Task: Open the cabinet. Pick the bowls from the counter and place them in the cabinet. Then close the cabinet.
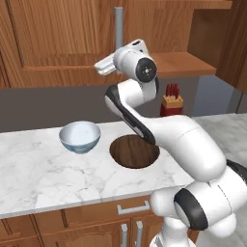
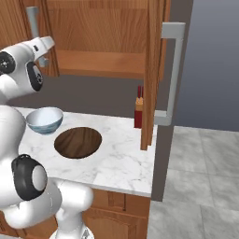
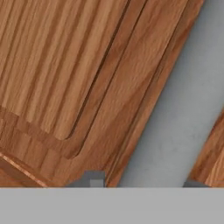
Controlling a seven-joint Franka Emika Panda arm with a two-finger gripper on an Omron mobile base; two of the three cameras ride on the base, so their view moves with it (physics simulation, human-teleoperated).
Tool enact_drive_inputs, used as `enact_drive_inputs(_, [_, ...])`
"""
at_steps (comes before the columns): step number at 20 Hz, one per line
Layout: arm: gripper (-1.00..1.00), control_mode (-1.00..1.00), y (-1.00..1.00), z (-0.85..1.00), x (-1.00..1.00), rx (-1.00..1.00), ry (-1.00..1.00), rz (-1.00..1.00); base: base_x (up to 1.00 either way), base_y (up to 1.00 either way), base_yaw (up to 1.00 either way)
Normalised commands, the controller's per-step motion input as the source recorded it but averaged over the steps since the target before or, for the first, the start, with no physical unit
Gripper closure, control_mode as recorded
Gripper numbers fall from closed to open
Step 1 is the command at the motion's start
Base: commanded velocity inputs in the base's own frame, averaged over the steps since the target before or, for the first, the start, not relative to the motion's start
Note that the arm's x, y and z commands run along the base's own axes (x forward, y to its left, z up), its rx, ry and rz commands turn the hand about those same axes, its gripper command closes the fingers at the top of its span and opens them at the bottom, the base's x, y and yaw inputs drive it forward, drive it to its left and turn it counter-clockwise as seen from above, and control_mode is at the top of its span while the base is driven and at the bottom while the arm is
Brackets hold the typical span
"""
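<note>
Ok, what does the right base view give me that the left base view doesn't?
Right base view adds: the open right door's long grey bar handle, seen edge-on, and the counter's right end beside it.

Left base view adds: the drawer handle under the counter edge, and the knife block with only its base hidden by the arm.

Both share: the white bowl, the dark wooden bowl to its right, the cabinet's shelf, and the left door's handle with the arm's hand near it.

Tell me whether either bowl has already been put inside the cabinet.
No: in the right base view the white bowl and the brown wooden bowl both sit on the counter, below the cabinet.
</note>
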Motion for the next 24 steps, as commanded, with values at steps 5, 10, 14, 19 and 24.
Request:
enact_drive_inputs(5, [1.00,-1.00,1.00,0.00,-0.99,0.05,0.15,-0.02,0.00,0.00,0.00])
enact_drive_inputs(10, [1.00,-1.00,1.00,0.00,-1.00,0.08,0.04,-0.17,0.00,0.00,0.00])
enact_drive_inputs(14, [1.00,-1.00,1.00,-0.03,-1.00,0.07,0.00,-0.21,0.00,0.00,0.00])
enact_drive_inputs(19, [1.00,-1.00,1.00,-0.13,-1.00,0.06,0.00,-0.24,0.00,0.00,0.00])
enact_drive_inputs(24, [1.00,-1.00,1.00,-0.06,-1.00,0.05,0.04,-0.26,0.00,0.00,0.00])
